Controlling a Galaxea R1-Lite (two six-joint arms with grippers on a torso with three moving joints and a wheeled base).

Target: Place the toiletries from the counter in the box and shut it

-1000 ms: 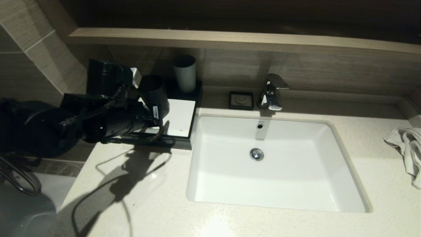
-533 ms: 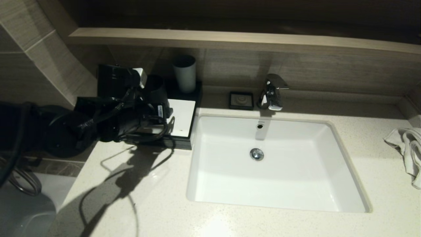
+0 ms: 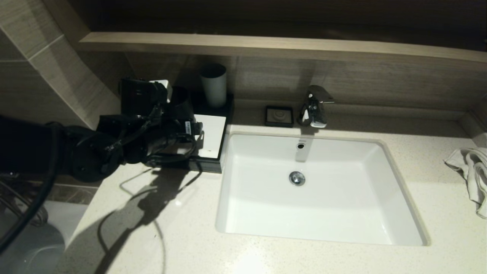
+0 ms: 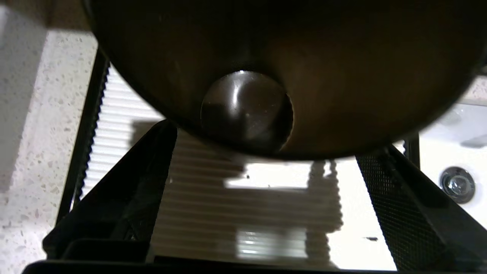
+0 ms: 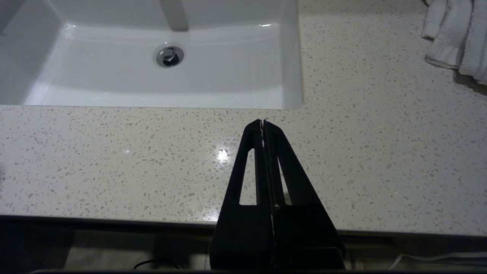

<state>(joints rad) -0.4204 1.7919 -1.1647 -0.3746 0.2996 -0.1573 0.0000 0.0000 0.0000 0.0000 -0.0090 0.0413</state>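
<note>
white sink (image 3: 395,179), speckled beige counter (image 3: 182,243), white ribbed box (image 3: 211,133)

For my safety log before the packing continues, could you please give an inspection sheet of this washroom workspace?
Surface: pale speckled stone counter around a white rectangular sink.
Job's things: white ribbed flat box on a black rectangular tray left of the sink; tall pale cup and dark round cup at the tray's back.
Clutter: small black square dish beside the chrome faucet; crumpled white towel at the right.
Grippers: left gripper open over the tray, close to the dark cup, contact unclear; right gripper shut above the counter's front edge.
Cables: thin black wires on the left wrist.
Surroundings: wooden ledge, tiled wall.
</note>
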